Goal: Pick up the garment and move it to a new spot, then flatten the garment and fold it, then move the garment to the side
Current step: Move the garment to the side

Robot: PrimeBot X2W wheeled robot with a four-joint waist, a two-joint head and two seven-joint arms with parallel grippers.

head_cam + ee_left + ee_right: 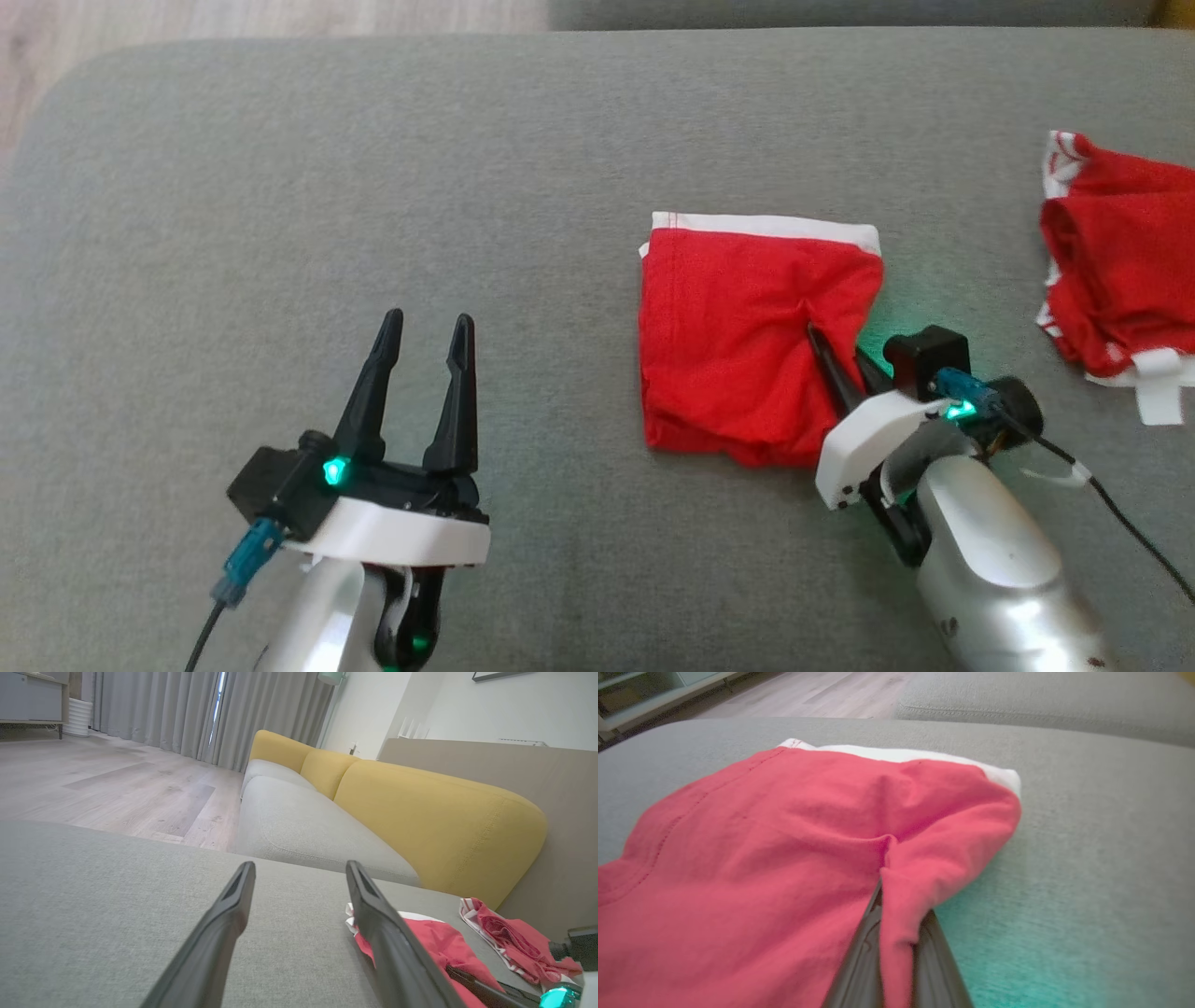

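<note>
Now, working from the cushion's (373, 140) left edge: its far left corner is rounded, with pale wood floor (187, 14) beyond it, so you have a drop-off there. Near the front edge, left of the middle, your left gripper (428, 322) hovers with its fingers spread wide, holding nothing. Between it and the garment lies a broad stretch of bare grey cushion, running to the far edge. That is your open room. The garment (738, 327), red with a white waistband (766, 224) along its far side, sits right of the middle as a neat, roughly square stack, well clear of every edge. It looks folded already, so I judge you are starting the last step, moving it aside. Your right gripper (820, 338) is clamped on a raised pleat at the garment's right side; in the right wrist view the red cloth runs between the dark fingers (857, 970). The pinch seems to take the whole right edge, but a straight lift could still spill the fold. A low drag or a deeper hold looks safer. At the right edge lies a second red garment (1120, 271), crumpled, near your right arm. Room that way is tight.
</note>
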